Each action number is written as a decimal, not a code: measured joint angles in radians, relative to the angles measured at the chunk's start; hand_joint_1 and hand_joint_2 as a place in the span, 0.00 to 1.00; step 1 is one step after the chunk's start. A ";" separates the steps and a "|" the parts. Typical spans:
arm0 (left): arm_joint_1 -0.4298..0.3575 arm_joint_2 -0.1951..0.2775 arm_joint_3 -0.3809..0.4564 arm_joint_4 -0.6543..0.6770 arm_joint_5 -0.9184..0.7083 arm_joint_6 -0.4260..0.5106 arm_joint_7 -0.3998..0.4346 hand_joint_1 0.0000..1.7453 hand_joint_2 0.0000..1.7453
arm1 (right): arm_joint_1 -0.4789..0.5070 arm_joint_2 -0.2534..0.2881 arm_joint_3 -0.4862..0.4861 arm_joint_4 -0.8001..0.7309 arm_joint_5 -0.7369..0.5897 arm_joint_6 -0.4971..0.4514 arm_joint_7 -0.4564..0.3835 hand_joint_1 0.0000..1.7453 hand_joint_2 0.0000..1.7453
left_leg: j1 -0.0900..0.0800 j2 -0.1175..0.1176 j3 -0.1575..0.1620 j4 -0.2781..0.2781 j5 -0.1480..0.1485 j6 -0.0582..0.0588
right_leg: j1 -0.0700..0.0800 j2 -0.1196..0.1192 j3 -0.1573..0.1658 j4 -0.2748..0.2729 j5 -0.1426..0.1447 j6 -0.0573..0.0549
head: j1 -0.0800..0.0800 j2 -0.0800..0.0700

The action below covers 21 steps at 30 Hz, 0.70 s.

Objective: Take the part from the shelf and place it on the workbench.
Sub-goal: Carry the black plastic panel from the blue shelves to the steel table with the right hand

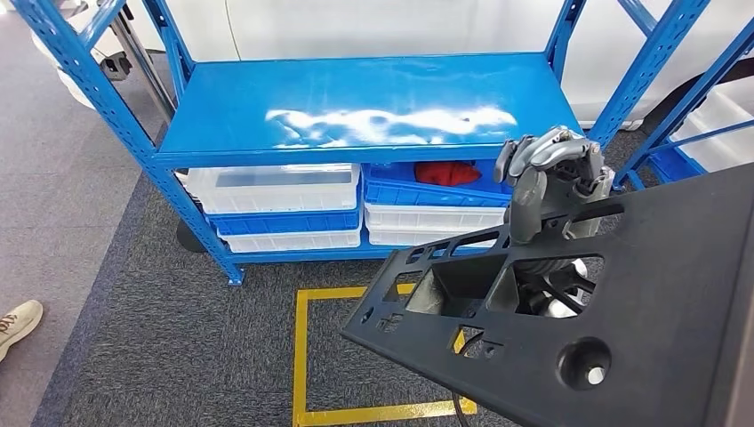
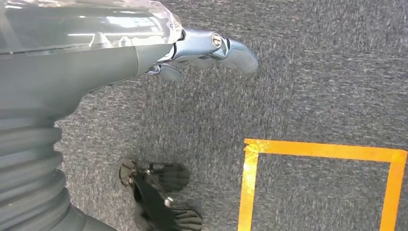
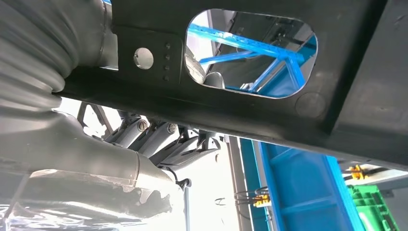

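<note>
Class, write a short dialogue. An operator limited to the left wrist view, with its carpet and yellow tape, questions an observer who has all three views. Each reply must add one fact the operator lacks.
Operator: My view gives me carpet and a taped corner. Where is the part?
Observer: The right hand grips the black part, held up in front of the blue shelf.
Operator: What is on that shelf?
Observer: On its lower level there are white bins and a blue bin. The blue bin has a red item in it.
</note>
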 joint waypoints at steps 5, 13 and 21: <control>-0.001 0.003 0.000 0.000 0.002 0.000 0.000 0.00 1.00 | 0.000 0.000 0.000 0.000 0.000 0.000 0.000 1.00 1.00 | -0.001 0.003 0.005 -0.054 0.026 0.025 | -0.001 0.005 -0.018 0.013 0.003 0.028 | 0.000 0.000; -0.004 0.001 0.000 0.000 0.004 0.000 0.000 0.00 1.00 | 0.003 0.000 0.000 0.000 0.000 0.000 0.000 1.00 1.00 | 0.006 0.010 -0.095 -0.043 0.100 0.028 | -0.022 0.010 -0.007 0.218 -0.121 0.056 | 0.000 0.000; 0.000 0.001 0.000 0.001 0.003 0.000 0.000 0.00 1.00 | 0.000 0.000 0.001 0.000 0.000 0.000 0.000 1.00 1.00 | 0.008 0.006 -0.143 -0.015 0.107 -0.019 | -0.017 0.009 0.102 -0.011 -0.079 0.003 | 0.000 0.000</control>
